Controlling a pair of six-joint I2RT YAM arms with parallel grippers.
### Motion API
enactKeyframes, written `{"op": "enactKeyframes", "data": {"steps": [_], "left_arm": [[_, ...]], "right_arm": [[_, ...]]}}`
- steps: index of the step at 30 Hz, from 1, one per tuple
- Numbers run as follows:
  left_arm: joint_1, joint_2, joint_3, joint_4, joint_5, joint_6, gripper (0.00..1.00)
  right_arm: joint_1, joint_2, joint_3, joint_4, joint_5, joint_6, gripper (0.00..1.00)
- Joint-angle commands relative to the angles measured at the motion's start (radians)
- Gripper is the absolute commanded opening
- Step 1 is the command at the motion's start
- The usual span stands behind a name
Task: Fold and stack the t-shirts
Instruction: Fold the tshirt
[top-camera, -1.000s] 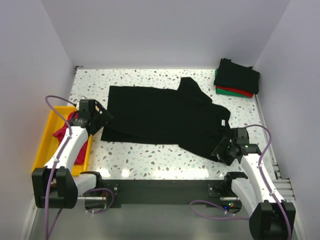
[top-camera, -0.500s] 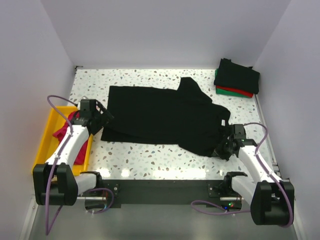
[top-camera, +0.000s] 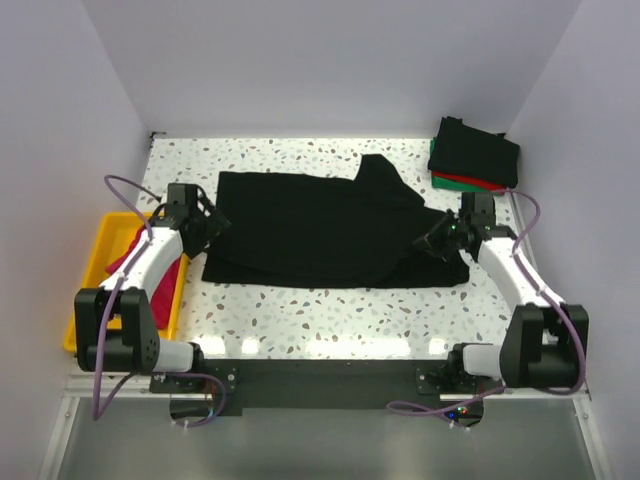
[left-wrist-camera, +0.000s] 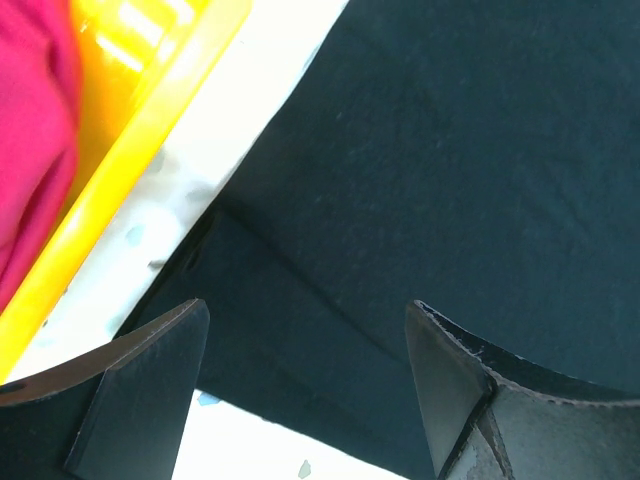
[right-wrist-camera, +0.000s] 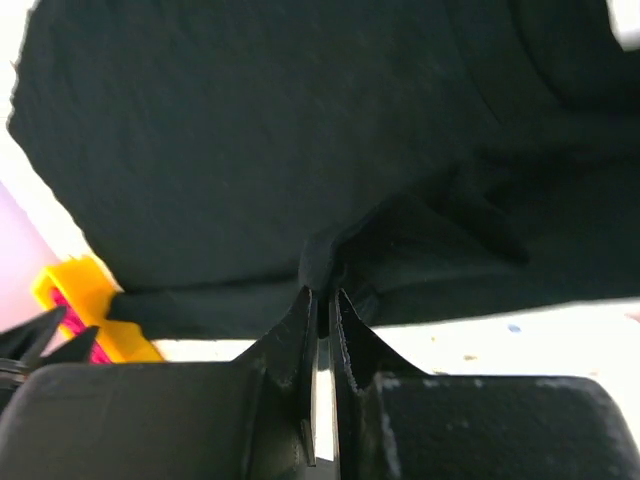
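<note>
A large black t-shirt (top-camera: 320, 225) lies spread across the middle of the table. My right gripper (top-camera: 435, 240) is at its right side, shut on a pinched fold of the black cloth (right-wrist-camera: 330, 255); the right wrist view shows my jaws (right-wrist-camera: 322, 292) closed on that bunch. My left gripper (top-camera: 208, 228) hovers over the shirt's near left corner (left-wrist-camera: 300, 380), open, with nothing between the fingers (left-wrist-camera: 306, 310). A magenta-pink t-shirt (top-camera: 135, 250) lies in the yellow tray. Folded t-shirts (top-camera: 474, 152) are stacked at the far right, black over red and green.
The yellow tray (top-camera: 85, 280) sits at the table's left edge, beside my left arm; its rim (left-wrist-camera: 150, 130) shows close to the black shirt's corner. White walls enclose the table on three sides. Speckled tabletop (top-camera: 330, 315) shows along the near edge.
My right gripper closed on the shirt's near right part and carried it back and slightly to the left, so that part now lies folded in. My left gripper shifted slightly farther, still open.
</note>
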Motion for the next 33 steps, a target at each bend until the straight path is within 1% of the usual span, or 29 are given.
{"op": "enactKeyframes", "data": {"steps": [1, 3, 4, 7, 8, 12, 17, 24, 33], "left_arm": [[0.007, 0.054, 0.068, 0.05, 0.001, -0.018, 0.84], [0.007, 0.1, 0.093, 0.044, 0.002, -0.022, 0.84], [0.007, 0.11, 0.102, 0.044, 0.005, -0.024, 0.84], [0.007, 0.15, 0.131, 0.042, 0.009, -0.029, 0.84], [0.007, 0.157, 0.147, 0.042, 0.009, -0.029, 0.84], [0.007, 0.17, 0.177, 0.041, 0.012, -0.018, 0.85], [0.007, 0.17, 0.2, 0.047, 0.024, 0.004, 0.87], [0.007, 0.169, 0.2, 0.041, 0.022, 0.014, 0.87], [0.007, 0.161, 0.199, 0.038, 0.033, 0.027, 0.87]], "right_arm": [[-0.001, 0.12, 0.131, 0.087, -0.045, 0.042, 0.0], [-0.001, 0.178, 0.177, 0.114, -0.054, 0.048, 0.0], [-0.001, 0.242, 0.223, 0.121, -0.065, 0.051, 0.0], [-0.001, 0.319, 0.287, 0.161, -0.083, 0.068, 0.0], [-0.001, 0.363, 0.3, 0.183, -0.095, 0.071, 0.0], [-0.004, 0.437, 0.333, 0.245, -0.132, 0.089, 0.0], [-0.025, 0.471, 0.344, 0.292, -0.144, 0.106, 0.0], [-0.088, 0.436, 0.294, 0.377, -0.166, 0.128, 0.0], [-0.1, 0.436, 0.252, 0.444, -0.186, 0.146, 0.0]]}}
